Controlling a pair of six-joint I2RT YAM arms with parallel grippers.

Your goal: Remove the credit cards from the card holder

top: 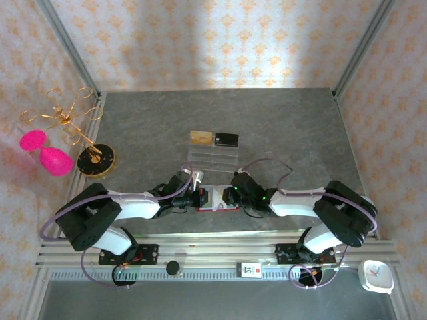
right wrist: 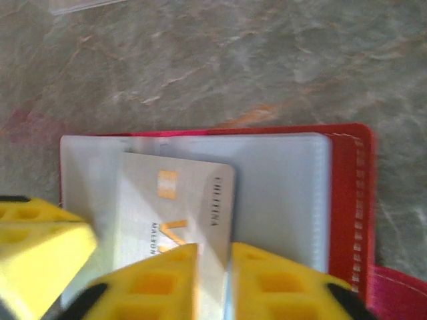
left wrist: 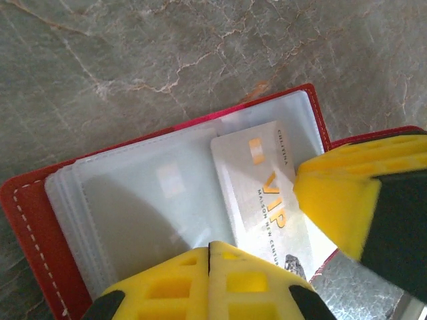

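Credit card (right wrist: 177, 200) in card holder (right wrist: 350, 200)

— What's the table (left wrist: 133, 53) like?
— Grey, stone-look, veined, matt.
— And the wallet (left wrist: 27, 220)?
— Red, leather-like and dull, with white stitching. Its sleeves (left wrist: 133, 220) are soft clear plastic, cloudy, with a faint sheen.
— The card (left wrist: 260, 193)?
— Stiff plastic, pearly white and glossy, with gold print.
— The fingers (left wrist: 253, 287)?
— Yellow plastic, matt, moulded with pockets.
— The stand (top: 212, 159)?
— Clear acrylic, smooth. The rail (top: 220, 248) looks like pale ribbed metal.
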